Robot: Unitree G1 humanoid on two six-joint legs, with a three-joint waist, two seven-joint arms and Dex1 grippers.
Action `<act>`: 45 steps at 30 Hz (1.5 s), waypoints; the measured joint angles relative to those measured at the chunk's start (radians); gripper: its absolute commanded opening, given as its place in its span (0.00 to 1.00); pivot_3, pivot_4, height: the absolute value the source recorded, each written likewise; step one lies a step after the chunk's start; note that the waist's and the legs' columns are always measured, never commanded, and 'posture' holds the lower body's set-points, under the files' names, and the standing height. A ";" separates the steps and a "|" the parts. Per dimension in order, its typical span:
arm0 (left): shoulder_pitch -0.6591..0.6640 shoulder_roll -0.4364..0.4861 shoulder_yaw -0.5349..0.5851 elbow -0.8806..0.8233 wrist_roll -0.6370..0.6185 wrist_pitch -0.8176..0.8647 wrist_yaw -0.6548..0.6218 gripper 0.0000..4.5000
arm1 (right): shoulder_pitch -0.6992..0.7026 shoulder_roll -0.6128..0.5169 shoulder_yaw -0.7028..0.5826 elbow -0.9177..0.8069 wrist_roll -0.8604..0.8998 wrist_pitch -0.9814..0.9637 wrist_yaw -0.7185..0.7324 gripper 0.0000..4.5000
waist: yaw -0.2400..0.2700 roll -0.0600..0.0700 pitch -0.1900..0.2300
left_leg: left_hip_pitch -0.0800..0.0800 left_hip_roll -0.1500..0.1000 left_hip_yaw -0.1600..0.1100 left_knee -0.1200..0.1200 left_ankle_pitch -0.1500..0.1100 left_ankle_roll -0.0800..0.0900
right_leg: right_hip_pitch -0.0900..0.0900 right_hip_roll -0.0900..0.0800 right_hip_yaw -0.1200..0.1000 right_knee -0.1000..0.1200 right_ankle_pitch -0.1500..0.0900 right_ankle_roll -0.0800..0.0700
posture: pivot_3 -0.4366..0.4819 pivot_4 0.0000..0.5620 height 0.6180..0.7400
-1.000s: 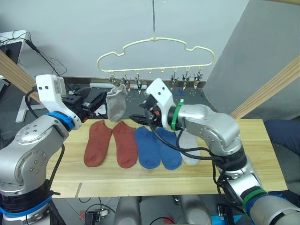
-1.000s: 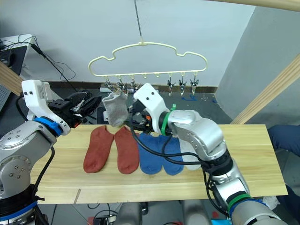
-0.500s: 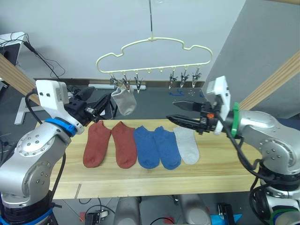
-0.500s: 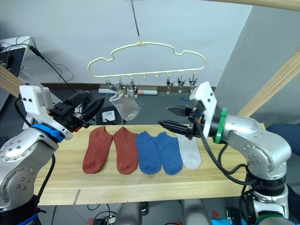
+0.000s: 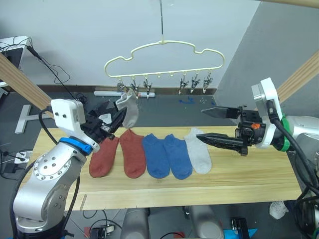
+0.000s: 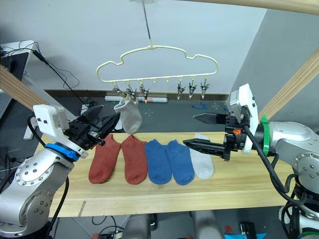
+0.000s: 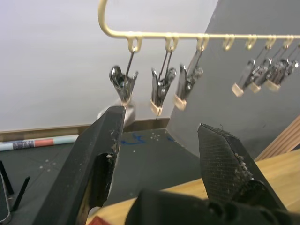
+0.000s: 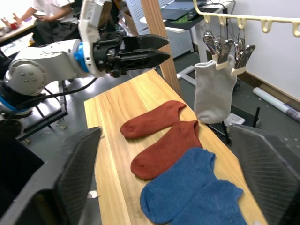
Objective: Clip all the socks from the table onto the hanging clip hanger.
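Note:
A cream clip hanger [image 5: 163, 55] hangs above the table [image 5: 239, 174]. One light grey sock [image 5: 128, 110] dangles from a clip at its left end. On the table lie two rust-red socks [image 5: 103, 155] [image 5: 132, 152], two blue socks [image 5: 156, 154] [image 5: 178, 155] and one grey sock [image 5: 199, 155] in a row. My left gripper [image 5: 117, 115] is open just left of the hanging sock, holding nothing. My right gripper [image 5: 200, 124] is open and empty above the grey sock on the table, right of the hanger. The left wrist view looks up at the metal clips [image 7: 123, 82].
Slanted wooden beams [image 5: 22, 82] [image 5: 299, 77] rise at both sides of the table. Several free clips [image 5: 195, 82] hang at the hanger's right end. A person [image 8: 47, 14] sits in the background of the right wrist view. Bare tabletop lies right of the socks.
The right gripper has drawn away from the hanger, leaving the grey sock clipped and hanging. The right arm swung far to the right; the left moved only slightly.

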 measured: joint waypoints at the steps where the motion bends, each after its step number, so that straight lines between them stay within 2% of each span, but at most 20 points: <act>1: 0.002 -0.010 -0.018 0.000 0.026 -0.021 0.005 0.62 | 0.003 -0.004 0.000 -0.002 -0.002 -0.008 -0.006 0.99 | 0.000 0.000 0.000 | 0.000 0.000 0.000 0.000 0.000 0.000 | 0.000 0.000 0.000 0.000 0.000 0.000 | 0.30 0.46 1.00; 6: 0.004 -0.064 -0.142 0.005 0.190 -0.153 0.036 0.62 | 0.002 -0.028 0.005 -0.017 0.022 -0.030 -0.032 0.99 | 0.002 -0.001 -0.001 | 0.000 0.000 0.000 0.001 0.000 0.000 | 0.001 0.000 0.001 0.000 0.001 0.001 | 0.28 0.48 1.00; 8: 0.006 -0.108 -0.153 0.014 0.213 -0.172 0.048 0.62 | 0.002 -0.041 0.005 -0.017 0.036 -0.030 -0.046 0.99 | 0.002 -0.001 -0.001 | 0.000 0.000 0.000 0.001 0.000 0.000 | 0.001 0.000 0.001 0.000 0.001 0.001 | 0.28 0.48 1.00; 11: 0.008 -0.119 -0.159 0.032 0.231 -0.174 0.053 0.62 | 0.002 -0.067 0.005 -0.018 0.068 -0.030 -0.055 0.99 | 0.001 -0.001 -0.001 | 0.000 0.000 0.000 0.001 0.000 0.001 | 0.001 0.000 0.000 0.001 0.001 0.001 | 0.27 0.50 1.00; 26: -0.098 -0.222 -0.160 0.094 0.229 -0.102 0.100 0.62 | 0.011 -0.109 0.006 -0.029 0.151 -0.033 -0.145 0.99 | -0.002 -0.001 -0.001 | 0.000 0.000 -0.001 0.003 0.000 0.001 | 0.001 0.000 0.000 0.005 0.001 0.001 | 0.21 0.57 1.00; 32: -0.168 -0.223 -0.146 0.120 0.224 -0.068 0.100 0.62 | 0.047 -0.117 0.006 -0.058 0.196 -0.037 -0.195 0.99 | -0.009 -0.001 -0.001 | 0.002 0.000 -0.001 0.008 0.000 0.001 | 0.002 0.001 0.001 0.011 0.000 0.001 | 0.19 0.59 1.00; 43: -0.204 -0.224 -0.147 0.138 0.207 -0.039 0.089 0.62 | 0.084 -0.146 0.005 -0.094 0.264 -0.070 -0.283 0.99 | -0.031 -0.001 0.000 | 0.003 0.001 0.000 0.015 0.000 0.001 | 0.003 0.002 0.003 0.013 -0.002 0.005 | 0.15 0.60 1.00; 44: -0.209 -0.224 -0.147 0.146 0.208 -0.040 0.084 0.54 | 0.085 -0.149 0.005 -0.094 0.266 -0.074 -0.290 1.00 | -0.034 -0.001 0.000 | 0.003 0.001 -0.001 0.015 0.000 0.001 | 0.003 0.002 0.003 0.013 -0.002 0.005 | 0.15 0.60 1.00; 45: -0.216 -0.224 -0.148 0.157 0.208 -0.040 0.082 0.51 | 0.089 -0.151 0.005 -0.094 0.268 -0.077 -0.295 1.00 | -0.036 -0.001 0.000 | 0.003 0.001 -0.001 0.015 0.000 0.001 | 0.003 0.002 0.002 0.013 -0.002 0.005 | 0.15 0.60 1.00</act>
